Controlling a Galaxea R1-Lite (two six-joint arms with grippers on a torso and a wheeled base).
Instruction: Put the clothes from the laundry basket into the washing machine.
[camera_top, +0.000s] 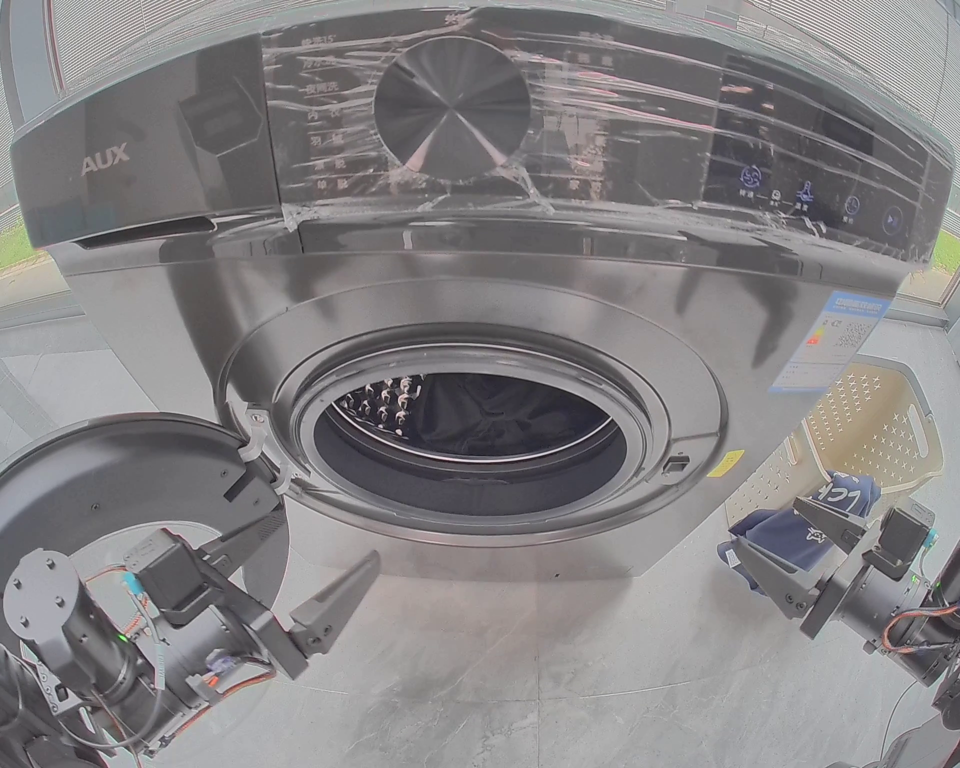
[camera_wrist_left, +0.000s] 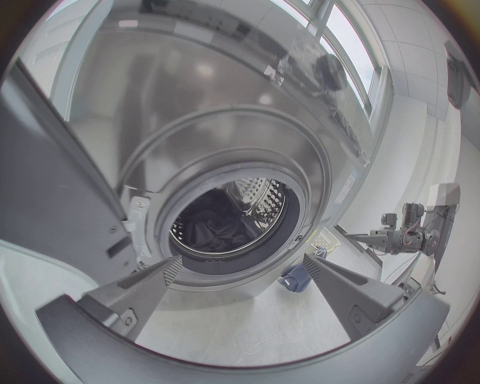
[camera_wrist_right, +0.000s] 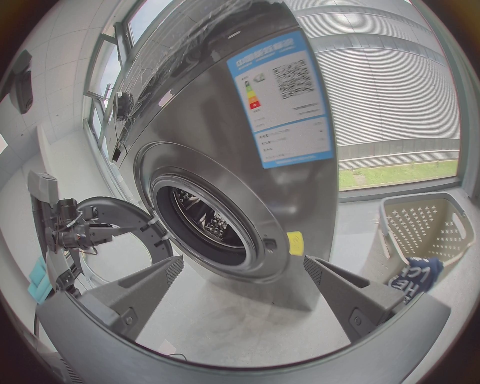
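Observation:
The washing machine (camera_top: 480, 300) stands with its round door (camera_top: 110, 470) swung open to the left. Dark clothes (camera_top: 500, 410) lie inside the drum, also seen as a dark heap (camera_wrist_left: 210, 232) in the left wrist view. A beige laundry basket (camera_top: 880, 420) sits to the machine's right, with a blue garment (camera_top: 810, 525) hanging over its front rim. My right gripper (camera_top: 768, 525) is open and empty, just in front of that garment (camera_wrist_right: 417, 277). My left gripper (camera_top: 320, 535) is open and empty, low before the door, facing the drum opening.
Grey tiled floor (camera_top: 560, 660) stretches in front of the machine between the two arms. The open door stands close beside my left arm. A window wall runs behind the basket (camera_wrist_right: 385, 220).

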